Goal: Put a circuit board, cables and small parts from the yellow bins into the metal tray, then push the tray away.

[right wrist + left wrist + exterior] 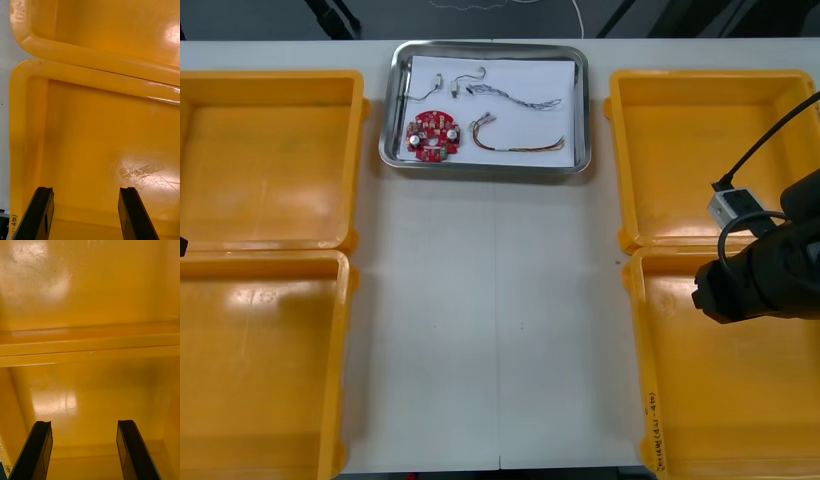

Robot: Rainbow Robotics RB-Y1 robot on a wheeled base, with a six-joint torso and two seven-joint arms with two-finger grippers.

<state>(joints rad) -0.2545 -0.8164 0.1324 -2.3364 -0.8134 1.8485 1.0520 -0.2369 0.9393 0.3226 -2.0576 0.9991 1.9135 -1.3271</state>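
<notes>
The metal tray stands at the far edge of the surface, midway along it, between the two far yellow bins and lined white inside. In the tray's near left corner lies the round red circuit board. Just beside it, along the near wall, runs the red and yellow cable, and the twisted blue and white cable stretches toward the tray's right wall farther back. Small metal parts sit near the far left corner, apart from the board. All four bins have bare floors: the left far bin, the left near bin, the right far bin and the right near bin. The right arm hangs over the far edge of the right near bin. In its wrist view its black fingers are spread wide with nothing between them, so the right jaws stand apart above that bin's floor. The left jaws are spread in the same way, fingers apart and holding nothing. They are over the floor of a left-side bin, and which of the two I cannot tell.
</notes>
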